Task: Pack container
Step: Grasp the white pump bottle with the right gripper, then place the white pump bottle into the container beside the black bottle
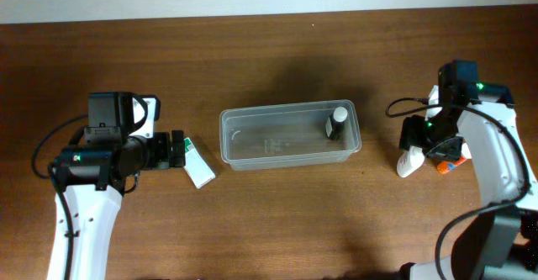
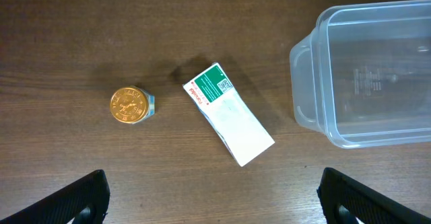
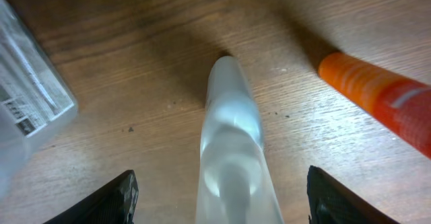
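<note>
- The left claw [image 2: 212, 180] hangs over the surface [image 1: 277, 221] well to the left of the container. Its two dark fingers [image 2: 77, 200] stand wide apart at the bottom corners of the left wrist view, with nothing between them.
- A small jar with a gold lid [image 2: 131, 105] stands upright on the wood, further from the container than anything else on that side. In the overhead view it is hidden under the left arm.
- A white box with a green end [image 2: 227, 114] lies flat and askew between the jar and the container. It is near the container's left end but not touching it. Its green end points away from the claw in the left wrist view.
- The container [image 1: 286, 108] sits about mid-surface with its long side running left to right. It is open at the top and clear enough that the wood shows through its floor.
- A small dark bottle with a white cap [image 1: 336, 122] is inside the container, at its right end, close to the far wall.
- The right claw [image 3: 223, 183] is to the right of the container, apart from it. Its fingers [image 3: 114, 197] are spread, one on either side of a pale translucent bottle [image 3: 232, 150] that stands on the surface. A gap of wood shows on each side, so they do not grip it.
- An orange bottle [image 3: 377, 93] stands just beyond the pale one, on the side away from the container. It is separate from it.
</note>
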You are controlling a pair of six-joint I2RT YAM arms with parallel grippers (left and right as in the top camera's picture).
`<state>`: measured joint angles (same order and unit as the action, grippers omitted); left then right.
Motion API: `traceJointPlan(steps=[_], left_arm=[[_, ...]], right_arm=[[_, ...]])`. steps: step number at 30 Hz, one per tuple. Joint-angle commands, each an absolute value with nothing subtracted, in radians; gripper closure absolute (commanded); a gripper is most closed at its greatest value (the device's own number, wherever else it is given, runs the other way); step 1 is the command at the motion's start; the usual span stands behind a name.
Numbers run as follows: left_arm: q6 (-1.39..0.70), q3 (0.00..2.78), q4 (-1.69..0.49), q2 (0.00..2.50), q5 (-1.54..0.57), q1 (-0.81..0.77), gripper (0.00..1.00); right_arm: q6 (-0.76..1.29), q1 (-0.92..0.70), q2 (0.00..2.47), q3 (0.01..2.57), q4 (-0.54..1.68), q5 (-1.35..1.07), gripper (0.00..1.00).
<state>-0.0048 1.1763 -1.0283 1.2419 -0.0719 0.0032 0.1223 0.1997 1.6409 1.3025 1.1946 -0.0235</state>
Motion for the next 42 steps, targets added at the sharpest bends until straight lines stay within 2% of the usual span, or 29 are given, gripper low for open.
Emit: traceJointPlan(steps=[1, 5, 13, 16, 23, 29, 34, 42], left_arm=[[-0.008, 1.196, -1.026, 1.247, -0.083, 0.010, 0.01], [-0.008, 1.196, -1.026, 1.247, -0.083, 0.010, 0.01], [-0.008, 1.196, -1.026, 1.247, -0.083, 0.010, 0.01], [-0.008, 1.196, -1.026, 1.247, -0.083, 0.010, 0.01], [-0.008, 1.196, -1.026, 1.247, -0.083, 0.010, 0.01], [-0.008, 1.196, -1.026, 1.247, -0.083, 0.010, 0.01], [-0.008, 1.196, -1.026, 1.247, -0.083, 0.010, 0.01], [-0.008, 1.196, -1.026, 1.247, -0.083, 0.010, 0.01]], right_arm=[[0.112, 0.204, 1.662, 1.294, 1.181, -0.033, 0.29], [0.113, 0.205, 1.667, 1.294, 1.176, -0.022, 0.39], [0.113, 0.205, 1.667, 1.294, 1.177, -0.018, 0.77], [0.113, 0.205, 1.667, 1.294, 1.177, -0.018, 0.86], [0.112, 0.201, 1.629, 1.325, 1.212, -0.023, 0.88], [0.108, 0.151, 1.525, 1.482, 1.341, -0.035, 0.88], [0.105, 0.013, 1.423, 1.594, 1.388, -0.035, 0.87], [0.112, -0.218, 1.414, 1.578, 1.340, -0.033, 0.87]])
